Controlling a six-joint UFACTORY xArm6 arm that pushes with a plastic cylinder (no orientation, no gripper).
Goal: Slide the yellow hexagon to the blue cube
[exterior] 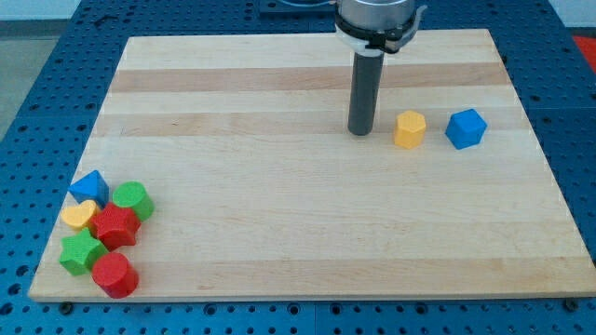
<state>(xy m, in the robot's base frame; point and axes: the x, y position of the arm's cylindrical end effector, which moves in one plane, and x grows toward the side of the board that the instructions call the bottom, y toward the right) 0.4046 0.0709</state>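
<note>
The yellow hexagon [410,129] stands on the wooden board at the view's right, upper half. The blue cube [466,128] stands just to its right, with a small gap between them. My tip [360,132] rests on the board a little to the left of the yellow hexagon, apart from it. The dark rod rises straight up from the tip to the arm at the view's top.
A cluster of blocks sits at the view's bottom left: a blue triangular block [89,186], a green cylinder [133,200], a yellow heart [80,217], a red block [117,226], a green star [81,252] and a red cylinder [115,274]. The board [298,242] lies on a blue perforated table.
</note>
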